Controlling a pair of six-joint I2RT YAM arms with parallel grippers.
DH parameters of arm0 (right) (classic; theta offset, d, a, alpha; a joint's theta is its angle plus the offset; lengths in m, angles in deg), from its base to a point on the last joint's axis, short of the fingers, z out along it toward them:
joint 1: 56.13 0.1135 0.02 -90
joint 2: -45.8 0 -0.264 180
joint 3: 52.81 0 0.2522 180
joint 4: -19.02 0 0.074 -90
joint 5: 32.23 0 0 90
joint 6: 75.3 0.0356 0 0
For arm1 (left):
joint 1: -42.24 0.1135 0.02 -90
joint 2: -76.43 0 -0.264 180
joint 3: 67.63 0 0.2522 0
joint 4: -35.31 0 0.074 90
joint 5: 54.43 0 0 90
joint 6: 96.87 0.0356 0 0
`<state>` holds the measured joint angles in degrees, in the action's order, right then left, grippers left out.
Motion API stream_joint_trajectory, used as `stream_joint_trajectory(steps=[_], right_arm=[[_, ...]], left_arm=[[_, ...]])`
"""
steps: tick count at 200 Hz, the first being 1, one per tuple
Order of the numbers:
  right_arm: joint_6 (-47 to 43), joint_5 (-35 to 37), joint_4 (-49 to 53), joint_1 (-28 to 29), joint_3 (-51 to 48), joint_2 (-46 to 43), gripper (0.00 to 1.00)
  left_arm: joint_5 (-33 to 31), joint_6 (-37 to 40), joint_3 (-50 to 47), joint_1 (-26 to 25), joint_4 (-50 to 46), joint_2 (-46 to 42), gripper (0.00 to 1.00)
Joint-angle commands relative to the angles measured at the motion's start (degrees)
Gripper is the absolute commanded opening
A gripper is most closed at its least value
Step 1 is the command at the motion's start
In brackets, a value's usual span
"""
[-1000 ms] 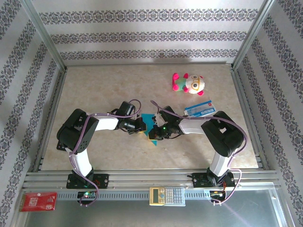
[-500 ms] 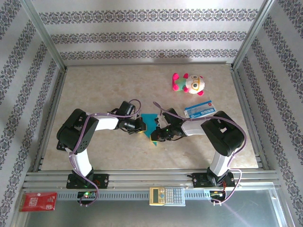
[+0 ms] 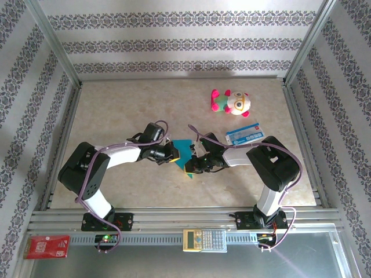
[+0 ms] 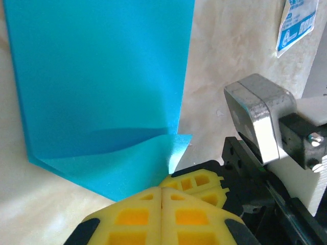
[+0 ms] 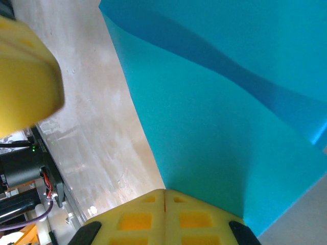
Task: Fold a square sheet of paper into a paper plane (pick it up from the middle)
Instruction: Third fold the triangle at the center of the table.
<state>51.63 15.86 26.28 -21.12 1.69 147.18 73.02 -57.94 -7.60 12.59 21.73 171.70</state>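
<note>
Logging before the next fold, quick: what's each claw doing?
Left claw: closed, holding nothing.
Right claw: closed, pinching the folded teal paper.

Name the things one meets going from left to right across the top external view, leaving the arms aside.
Red packet → folded teal paper → white-and-blue card. The calculator and the plush toy overlap these sideways, so I leave them out.

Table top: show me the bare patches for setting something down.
Widest bare patch: far left of the table, between the left rail and the plush toy. A narrower strip runs along the near edge, in front of the teal paper. Crowded: the middle, where the right gripper pinches that paper, with the printed card beside them.
</note>
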Motion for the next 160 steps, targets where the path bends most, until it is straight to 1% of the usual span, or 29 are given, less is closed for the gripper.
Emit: stream_joint_trajectory(steps=[1,35,77,102,127,160], right_arm=[[-1.94,5.11,6.79,-0.74,-2.67,1.62,0.02],[-2.00,5.34,7.45,-0.73,-2.50,1.62,0.02],[-2.51,5.95,8.63,-0.73,-2.67,1.54,0.01],[-2.81,6.73,10.52,-0.73,-2.52,1.61,0.01],[-3.57,7.93,14.71,-0.77,-1.63,2.23,0.01],[-4.04,8.78,17.78,-0.82,-1.20,3.17,0.01]], left_arm=[[0.08,-3.10,-0.80,-1.86,2.76,1.43,0.02],[0.08,-4.19,-0.03,-3.64,4.61,4.73,0.00],[-2.28,-3.40,-0.03,-3.66,4.08,7.28,0.00],[-4.09,-1.46,0.08,-2.91,2.54,8.37,0.00],[-4.01,-0.49,-0.70,-1.49,2.50,8.87,0.00],[-3.35,0.33,-0.92,0.49,2.38,8.85,0.00]])
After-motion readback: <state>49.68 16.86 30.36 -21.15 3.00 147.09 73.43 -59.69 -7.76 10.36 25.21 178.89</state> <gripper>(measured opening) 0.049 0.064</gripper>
